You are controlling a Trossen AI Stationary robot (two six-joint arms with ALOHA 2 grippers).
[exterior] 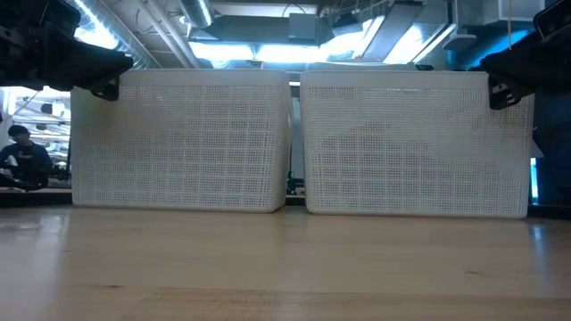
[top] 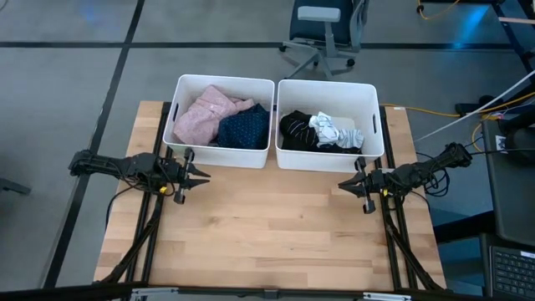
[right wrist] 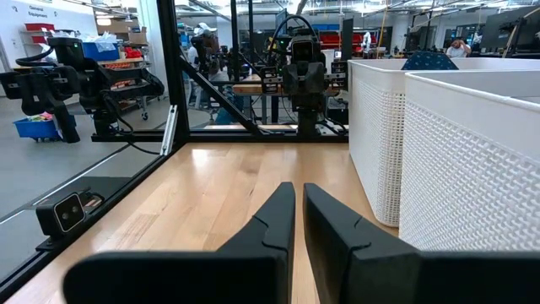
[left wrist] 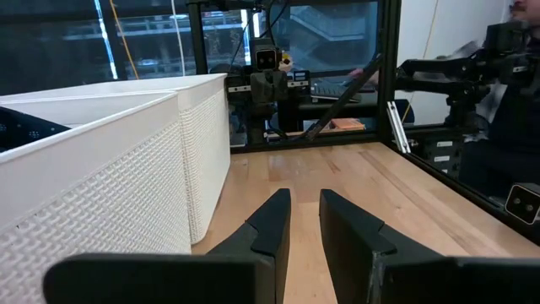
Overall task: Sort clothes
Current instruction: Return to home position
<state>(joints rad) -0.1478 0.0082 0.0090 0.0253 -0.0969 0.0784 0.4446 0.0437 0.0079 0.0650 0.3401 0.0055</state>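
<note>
The pink fuzzy top (top: 205,115) and the navy dotted cloth (top: 245,127) lie in the left white bin (top: 224,154). Black (top: 295,131) and white (top: 337,131) pieces lie in the right white bin (top: 328,160). No blue plaid shirt or socks show. My left gripper (top: 206,176) hovers just in front of the left bin's near left corner, empty, its fingers a small gap apart (left wrist: 305,201). My right gripper (top: 343,184) hovers in front of the right bin's near right corner, empty, its fingers nearly together (right wrist: 299,190).
Both bins stand side by side at the table's far edge, their mesh walls (exterior: 285,147) filling the low view. Bare wooden tabletop (top: 267,226) stretches between the grippers and the near edge. An office chair (top: 322,33) stands beyond the table, and a person (exterior: 22,160) sits far off.
</note>
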